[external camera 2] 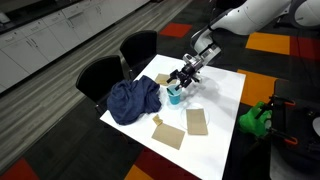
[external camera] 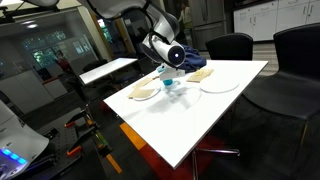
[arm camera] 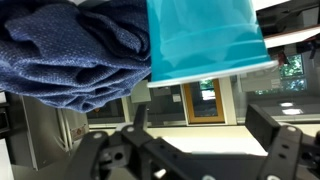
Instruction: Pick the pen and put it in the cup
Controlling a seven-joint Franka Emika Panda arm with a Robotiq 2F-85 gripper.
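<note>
The blue cup [external camera 2: 175,97] stands near the middle of the white table [external camera 2: 222,100]. It also shows in an exterior view [external camera: 168,84] and at the top of the wrist view [arm camera: 205,40], whose picture stands upside down. My gripper [external camera 2: 185,78] hangs just above and beside the cup, also seen in an exterior view [external camera: 172,56]. In the wrist view its jaws [arm camera: 205,135] are open with nothing between them, and the cup lies ahead of them. I cannot make out the pen in any view.
A crumpled blue cloth [external camera 2: 133,100] lies next to the cup and fills the wrist view's top left [arm camera: 70,50]. Brown paper pieces [external camera 2: 168,132] lie near the table's front. A small white dish [external camera: 143,92] and a white plate [external camera: 218,85] flank the cup. Black chairs [external camera 2: 100,75] stand at the table.
</note>
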